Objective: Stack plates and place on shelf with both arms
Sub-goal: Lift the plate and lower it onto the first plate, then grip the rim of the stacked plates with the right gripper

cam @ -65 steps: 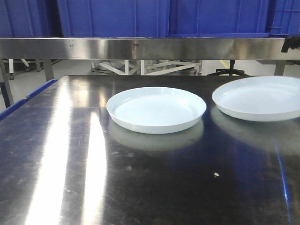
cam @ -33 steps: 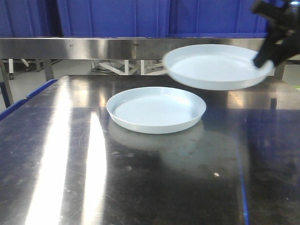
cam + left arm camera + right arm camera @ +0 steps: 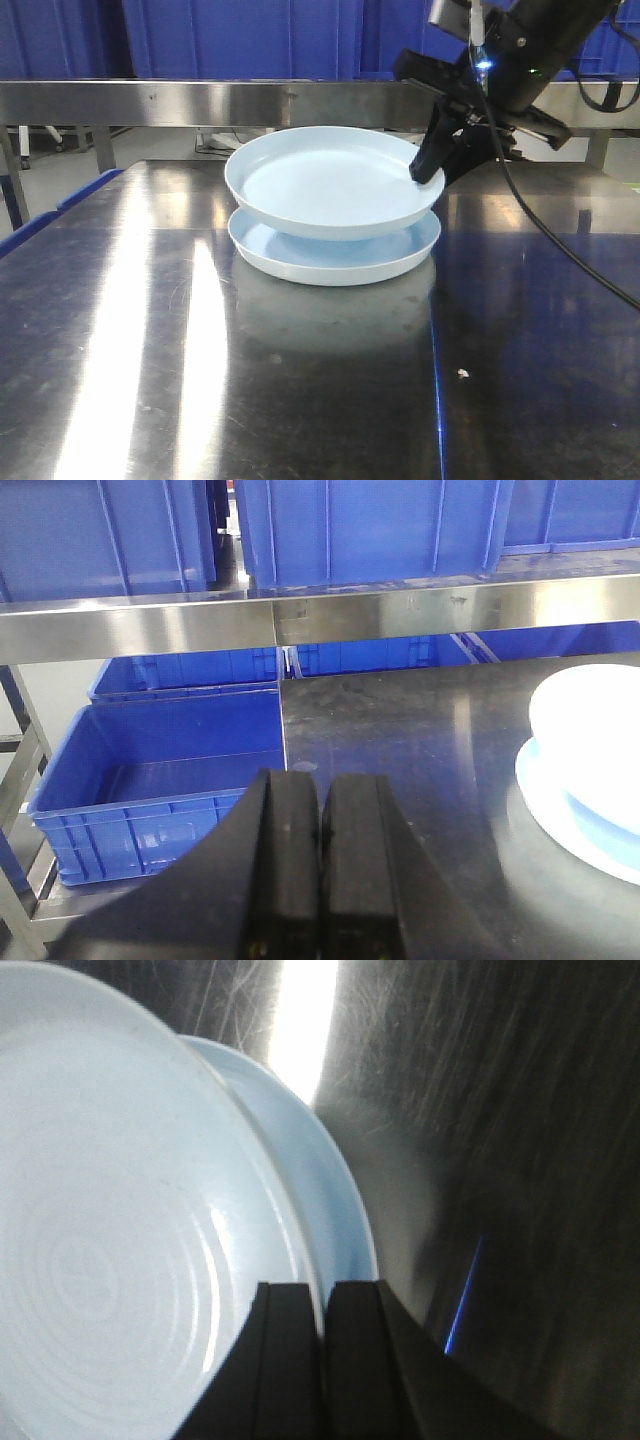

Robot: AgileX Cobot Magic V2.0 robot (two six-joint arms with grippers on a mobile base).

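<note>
The upper plate (image 3: 325,185) hangs tilted just above the lower plate (image 3: 330,262), which lies on the steel table (image 3: 300,400); whether they touch cannot be told. The right gripper (image 3: 432,165) pinches the upper plate's rim at 3 o'clock, fingers narrowed onto it. The left gripper (image 3: 320,820) is pressed together and holds nothing, with both plates at its 3 o'clock and a blue crate (image 3: 160,780) at 9 o'clock.
</note>
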